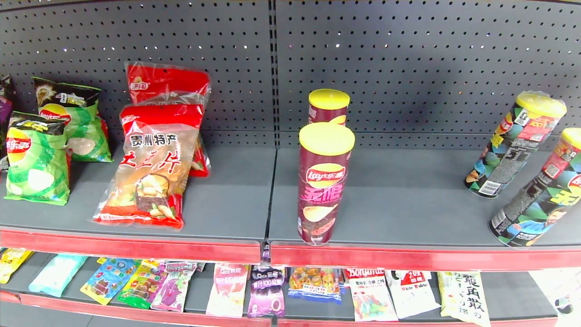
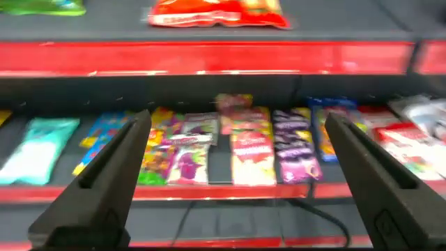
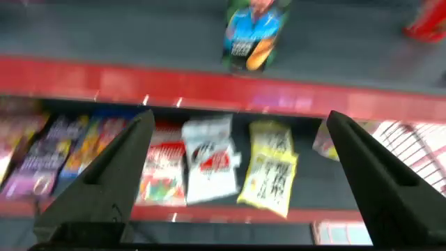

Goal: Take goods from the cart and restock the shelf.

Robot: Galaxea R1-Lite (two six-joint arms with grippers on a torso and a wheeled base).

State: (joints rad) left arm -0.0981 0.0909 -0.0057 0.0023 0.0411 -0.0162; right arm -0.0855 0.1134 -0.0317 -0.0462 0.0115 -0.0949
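Note:
A grey shelf (image 1: 399,200) with a red front edge holds two maroon chip cans with yellow lids (image 1: 323,181), two multicoloured cans (image 1: 515,145) at the right, red snack bags (image 1: 150,168) and green chip bags (image 1: 38,159) at the left. My left gripper (image 2: 237,150) is open in front of the lower shelf, facing rows of candy packets (image 2: 244,146), with nothing between its fingers. My right gripper (image 3: 237,150) is open too, below a multicoloured can (image 3: 254,31), facing white and yellow packets (image 3: 268,171).
The lower shelf (image 1: 513,290) carries several flat snack packets along its front. Bare shelf surface lies between the red bags and the maroon cans, and between those cans and the multicoloured ones. A wire cart edge (image 3: 408,143) shows in the right wrist view.

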